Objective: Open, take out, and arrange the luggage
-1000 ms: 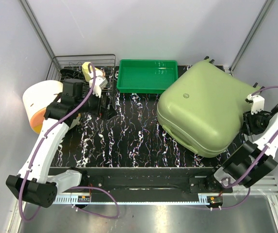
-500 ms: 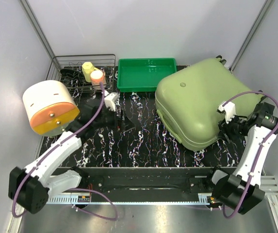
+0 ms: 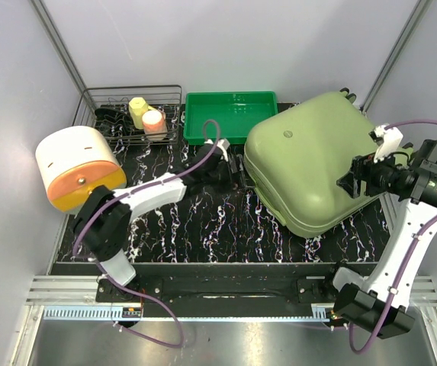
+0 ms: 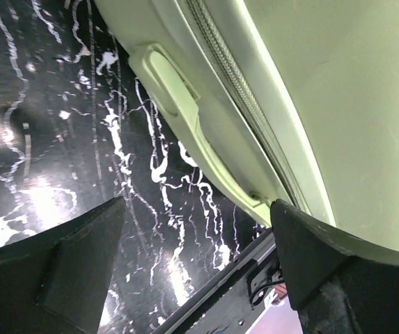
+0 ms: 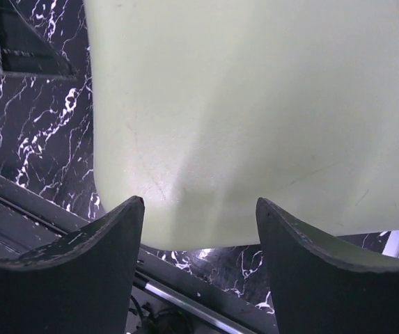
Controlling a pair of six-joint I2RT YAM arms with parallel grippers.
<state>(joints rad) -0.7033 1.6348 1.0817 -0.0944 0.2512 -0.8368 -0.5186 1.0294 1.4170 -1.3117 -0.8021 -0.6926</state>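
The luggage is a large pale olive-green hard-shell suitcase, closed, lying on the right of the black marbled table. My left gripper is open at its left edge; in the left wrist view the side handle and zip rim lie just beyond the gripper, with nothing between the jaws. My right gripper is open over the suitcase's right near part; the right wrist view shows the gripper above the smooth shell, not touching it.
A bright green shallow tray stands at the back middle. A wire basket with yellow and orange pieces is back left. A white and orange cylinder lies at the left. Grey walls close in both sides.
My left arm has stretched right across the table to the suitcase's left edge. My right gripper has risen onto the suitcase's right side. The suitcase has stayed about where it was half a second ago.
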